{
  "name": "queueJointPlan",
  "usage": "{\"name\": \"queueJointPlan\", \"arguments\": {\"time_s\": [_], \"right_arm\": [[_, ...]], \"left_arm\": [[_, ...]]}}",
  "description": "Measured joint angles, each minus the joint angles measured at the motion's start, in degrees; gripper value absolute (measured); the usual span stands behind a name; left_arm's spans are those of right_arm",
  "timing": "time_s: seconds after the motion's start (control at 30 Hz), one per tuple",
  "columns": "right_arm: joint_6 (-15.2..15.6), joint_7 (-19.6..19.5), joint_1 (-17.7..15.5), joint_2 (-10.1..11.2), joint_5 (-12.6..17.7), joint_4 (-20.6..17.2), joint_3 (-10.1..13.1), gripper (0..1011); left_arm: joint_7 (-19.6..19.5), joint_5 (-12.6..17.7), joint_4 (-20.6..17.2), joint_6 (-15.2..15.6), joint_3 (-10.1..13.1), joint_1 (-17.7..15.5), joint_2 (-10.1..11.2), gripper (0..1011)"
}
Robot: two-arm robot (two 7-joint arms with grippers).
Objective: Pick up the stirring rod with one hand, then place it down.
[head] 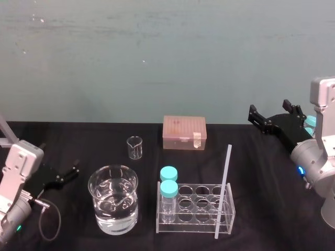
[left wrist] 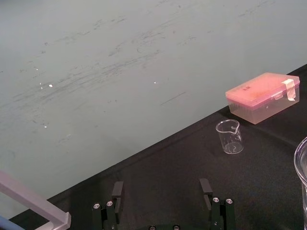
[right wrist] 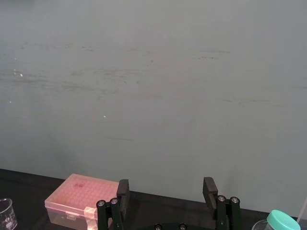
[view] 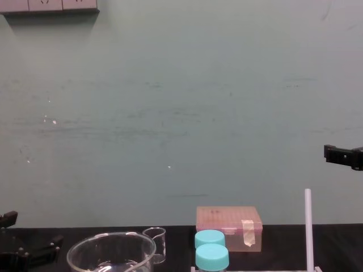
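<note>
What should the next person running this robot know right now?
Left claw: open, empty, low by the table's left side.
Right claw: open, empty, up at the right, apart from the rod.
Stirring rod: standing at the right end of the clear rack, untouched.
Done: nothing yet.
Left: grip the rod with one claw, lift it, then place it down.

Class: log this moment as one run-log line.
stirring rod: standing at right end of rack, ungrasped | right hand: open, raised right | left hand: open, low left
</note>
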Motion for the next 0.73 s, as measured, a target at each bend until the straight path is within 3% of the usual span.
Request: {"name": "queueJointPlan", "arguments": {"time_s": [0.73], "right_arm": [[-0.05,-0.09,0.03,0.0,-0.08,0.0,-0.05,1003]], "left_arm": [[0.0,0.0,0.0,0.0,0.0,0.0,0.0,1005]]}}
